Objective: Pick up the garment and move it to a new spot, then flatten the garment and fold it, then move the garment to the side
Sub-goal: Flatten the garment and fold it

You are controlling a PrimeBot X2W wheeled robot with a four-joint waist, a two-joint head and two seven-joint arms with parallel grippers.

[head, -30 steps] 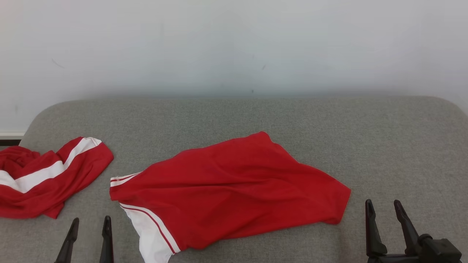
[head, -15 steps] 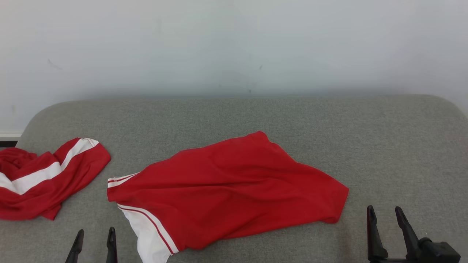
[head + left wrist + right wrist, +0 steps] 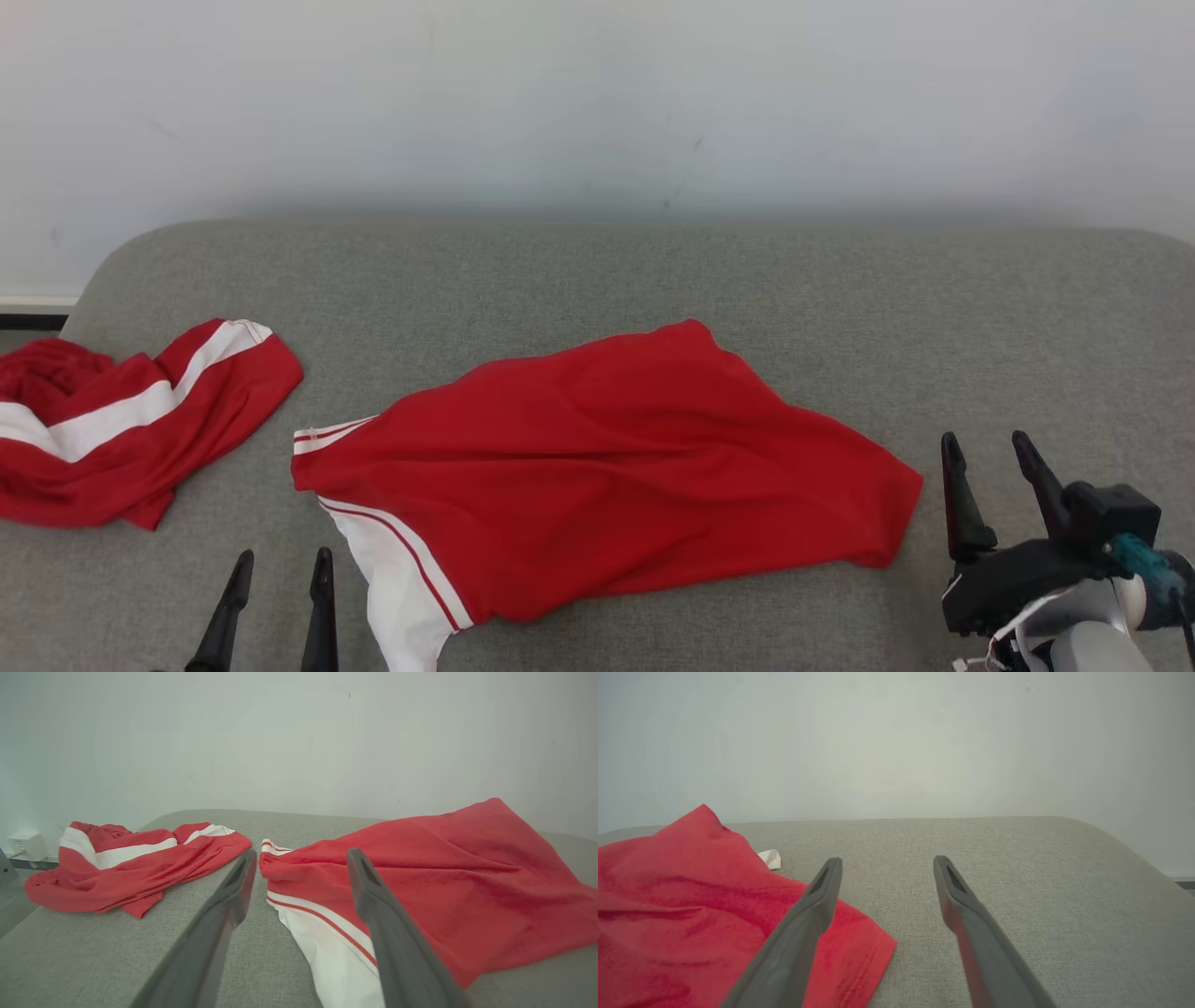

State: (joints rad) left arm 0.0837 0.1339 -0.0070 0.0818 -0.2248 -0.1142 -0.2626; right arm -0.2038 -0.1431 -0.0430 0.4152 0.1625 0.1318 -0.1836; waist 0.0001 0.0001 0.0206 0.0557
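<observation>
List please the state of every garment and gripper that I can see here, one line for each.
middle garment: lying spread but wrinkled on the grey cushion, not held.
left garment: crumpled in a heap at the cushion's left end.
left gripper: open, holding nothing.
right gripper: open, holding nothing.

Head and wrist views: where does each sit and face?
Head view: on the head, facing down at the grey cushion; left fingers and right fingers at bottom corners.
Left wrist view: along left fingers toward crumpled garment and wall.
Right wrist view: along right fingers, over bare cushion.
All share the spread red garment.
</observation>
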